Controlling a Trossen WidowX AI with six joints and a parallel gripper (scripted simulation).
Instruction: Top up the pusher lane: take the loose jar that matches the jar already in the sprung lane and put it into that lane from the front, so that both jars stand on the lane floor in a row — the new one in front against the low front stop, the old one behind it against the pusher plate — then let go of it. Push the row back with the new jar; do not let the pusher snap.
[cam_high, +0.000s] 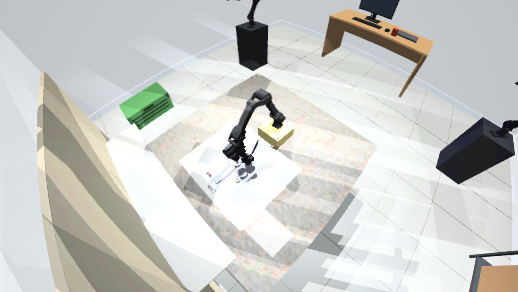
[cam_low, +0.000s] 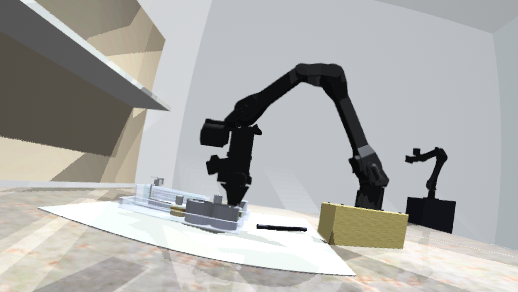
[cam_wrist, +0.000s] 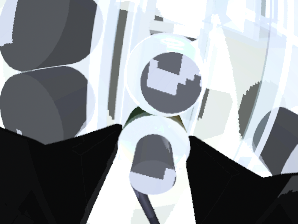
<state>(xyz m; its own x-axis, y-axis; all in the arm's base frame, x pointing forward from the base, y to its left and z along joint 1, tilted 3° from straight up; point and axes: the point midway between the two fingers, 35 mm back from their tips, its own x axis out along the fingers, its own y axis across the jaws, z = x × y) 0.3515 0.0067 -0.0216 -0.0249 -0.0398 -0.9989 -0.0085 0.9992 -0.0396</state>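
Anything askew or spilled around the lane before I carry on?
Nothing looks spilled or tipped. The held jar sits between the fingers, close against the jar ahead; the black pen-like stick lies outside the lane unit.

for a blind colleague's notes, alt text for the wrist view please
Black gripper fingers hold a clear jar with a grey knob, close against a second clear jar just beyond it. Two large dark rounded shapes fill the upper left, and another sits at the right edge.
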